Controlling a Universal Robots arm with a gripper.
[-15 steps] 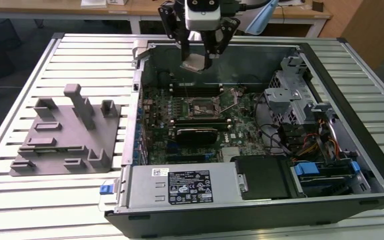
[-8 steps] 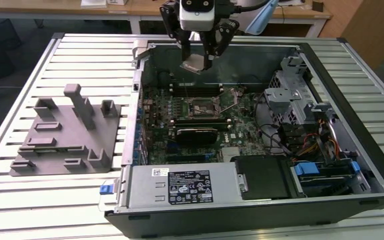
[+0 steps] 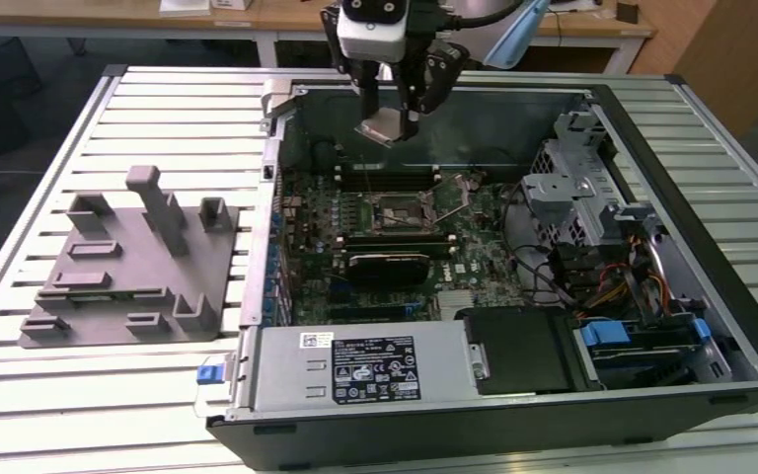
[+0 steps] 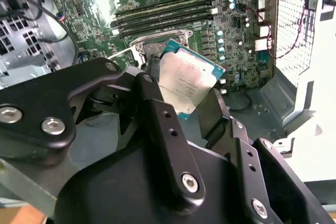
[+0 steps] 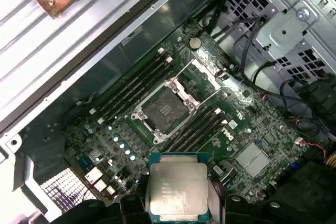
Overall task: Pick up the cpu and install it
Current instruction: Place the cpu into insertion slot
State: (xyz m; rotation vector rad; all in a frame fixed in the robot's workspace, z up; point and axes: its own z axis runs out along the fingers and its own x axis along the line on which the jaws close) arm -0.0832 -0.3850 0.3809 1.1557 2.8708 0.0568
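On the exterior view's clock face, with the open computer case (image 3: 485, 434) at the middle, the grey plastic holder (image 3: 129, 262) with its upright posts lies out at nine o'clock on the slatted metal table (image 3: 37, 395), just beside the case wall. Inside the case, the green motherboard (image 3: 352, 212) lies flat, and the dark socket (image 3: 406, 209) with its metal frame sits near the centre of it. At twelve o'clock from the socket, well above the board, hangs the gripper (image 3: 394, 126), its fingers clenched on the cpu (image 3: 386, 128), which is tilted and clear of the socket. In the second wrist view the black fingers (image 4: 212, 109) pinch opposite edges of the cpu (image 4: 186, 80), pale metal top facing the camera, with the socket (image 4: 149, 50) partly hidden behind it. In the first wrist view the cpu (image 5: 177, 191) is seen apart from the socket (image 5: 164, 111), which is flanked by long memory slots (image 5: 134, 90). At six o'clock in the exterior view lies the power supply (image 3: 352, 367). At three o'clock stands the metal drive cage (image 3: 590, 188), with coloured cables (image 3: 616, 286) beside it.
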